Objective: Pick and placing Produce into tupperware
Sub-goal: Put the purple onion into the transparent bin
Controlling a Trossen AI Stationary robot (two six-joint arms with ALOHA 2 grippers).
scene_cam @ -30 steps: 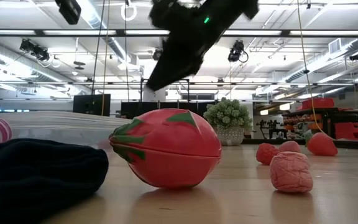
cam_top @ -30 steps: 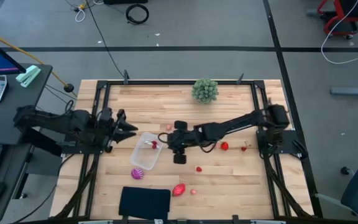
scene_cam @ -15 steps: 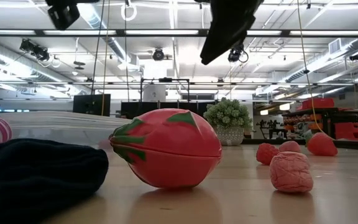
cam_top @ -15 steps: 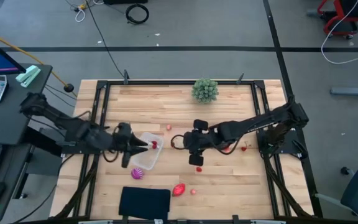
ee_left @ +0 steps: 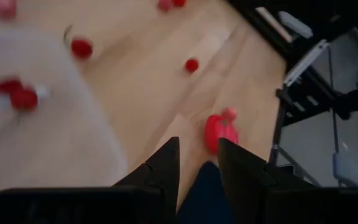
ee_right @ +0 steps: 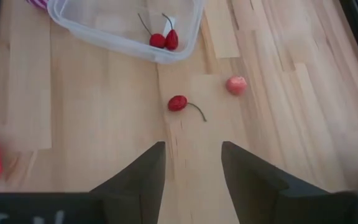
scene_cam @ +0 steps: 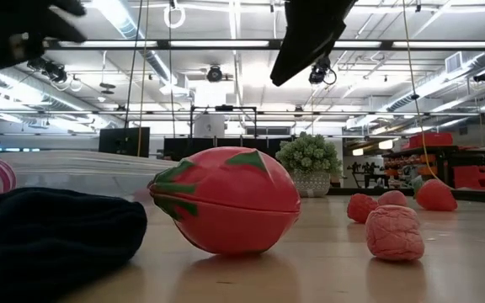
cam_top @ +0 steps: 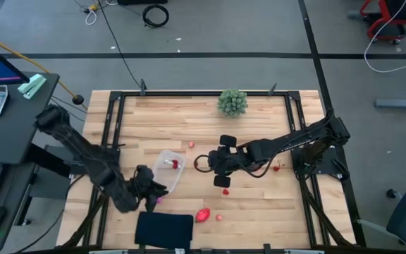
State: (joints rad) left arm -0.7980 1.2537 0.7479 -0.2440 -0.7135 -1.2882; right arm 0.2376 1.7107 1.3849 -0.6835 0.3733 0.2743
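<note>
The clear tupperware point(cam_top: 166, 171) sits left of centre and holds two red cherries point(ee_right: 164, 40). The purple-white ball point(cam_top: 159, 201) lies at its near end, and the bigger pink-red piece point(cam_top: 203, 214) sits by the near edge. Small red and pink berries point(ee_right: 178, 102) point(ee_right: 236, 84) point(cam_top: 225, 191) are scattered on the wood. My left gripper point(ee_left: 197, 149) is open above the near left area, between the tub and the black pad, touching nothing. My right gripper point(ee_right: 192, 152) is open too, raised above the table's middle point(cam_top: 216, 166), right of the tub.
A black flat pad point(cam_top: 163, 229) lies at the near edge, below my left gripper. A green bushy plant point(cam_top: 232, 102) stands at the far edge. More berries point(cam_top: 254, 166) lie under my right arm. Bare wood shows in the near right part of the table.
My left gripper swung from the table's left edge beside the tub toward the near edge, ending over the purple-white ball and the pad. My right gripper drew away from the tub's right end toward the table's right, then stayed still.
</note>
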